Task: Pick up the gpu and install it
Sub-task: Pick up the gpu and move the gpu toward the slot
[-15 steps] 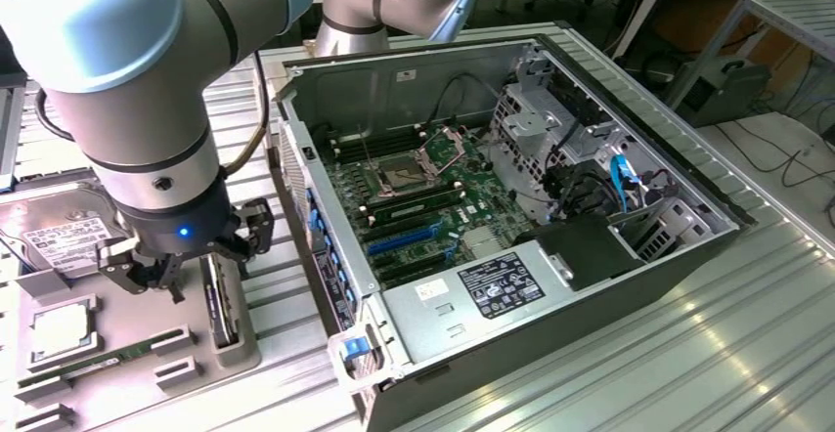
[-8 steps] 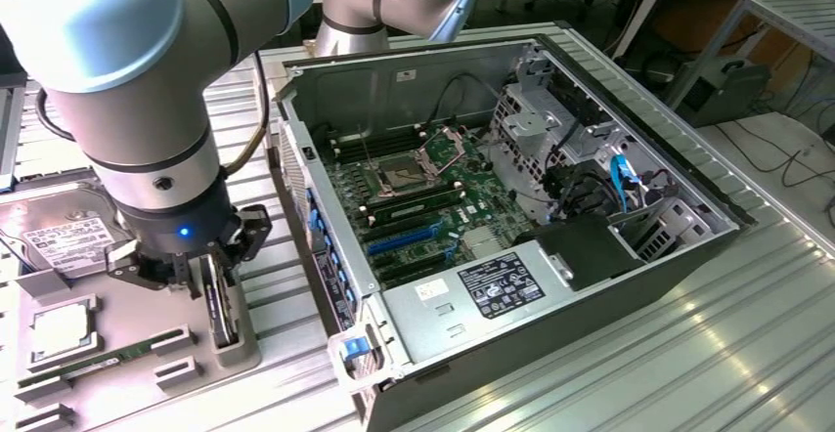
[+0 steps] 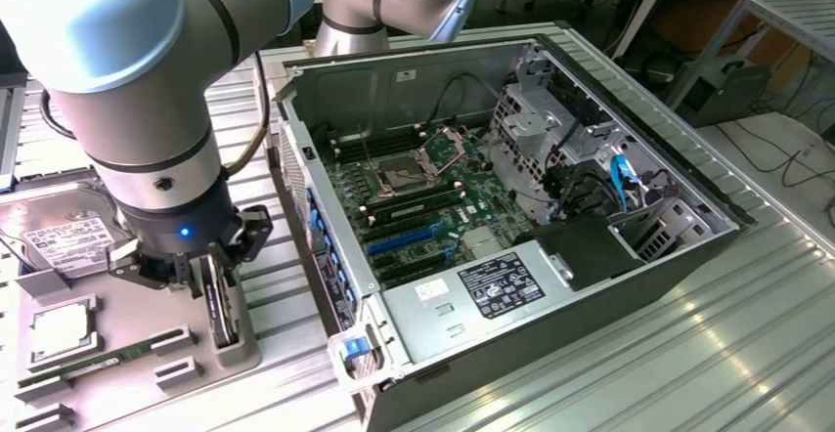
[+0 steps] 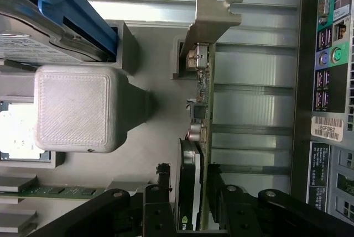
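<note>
The gpu stands on edge in a slot of the grey holder tray, at the exterior view's left of the open computer case. In the wrist view the gpu shows its thin green board edge-on, with the black fan against one face and the silver bracket at the far end. My gripper comes straight down over it. Its black fingers sit on either side of the card, with a gap between the left finger and the fan face. The gripper is part open around the gpu, which still rests in the tray.
On the tray lie a hard drive, a CPU and a RAM stick. A grey printed block stands close beside the gpu. The motherboard lies inside the case, with blue slots near its lower part. The ribbed metal table extends to the right.
</note>
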`<action>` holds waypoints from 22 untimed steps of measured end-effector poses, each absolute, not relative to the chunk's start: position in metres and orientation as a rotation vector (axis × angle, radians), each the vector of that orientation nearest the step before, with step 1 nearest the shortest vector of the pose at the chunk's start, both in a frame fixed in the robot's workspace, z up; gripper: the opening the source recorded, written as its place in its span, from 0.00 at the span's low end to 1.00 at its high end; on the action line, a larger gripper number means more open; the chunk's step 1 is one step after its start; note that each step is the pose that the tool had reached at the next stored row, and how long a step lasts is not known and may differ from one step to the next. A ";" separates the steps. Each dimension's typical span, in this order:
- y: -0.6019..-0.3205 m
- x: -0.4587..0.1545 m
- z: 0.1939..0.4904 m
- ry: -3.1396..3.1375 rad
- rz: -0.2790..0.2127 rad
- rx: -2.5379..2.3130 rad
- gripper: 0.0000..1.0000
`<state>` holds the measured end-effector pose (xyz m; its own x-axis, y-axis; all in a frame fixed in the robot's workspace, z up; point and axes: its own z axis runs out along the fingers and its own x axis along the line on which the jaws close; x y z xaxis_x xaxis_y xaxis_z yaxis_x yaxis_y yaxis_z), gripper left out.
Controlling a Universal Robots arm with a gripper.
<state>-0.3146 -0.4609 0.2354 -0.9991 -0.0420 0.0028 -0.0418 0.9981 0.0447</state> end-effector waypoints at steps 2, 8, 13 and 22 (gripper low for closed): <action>-0.461 -0.315 0.235 -3.137 -0.070 0.053 0.39; -0.461 -0.315 0.235 -3.137 -0.070 0.047 0.38; -0.461 -0.315 0.235 -3.137 -0.070 0.047 0.27; -0.461 -0.315 0.235 -3.137 -0.071 0.047 0.27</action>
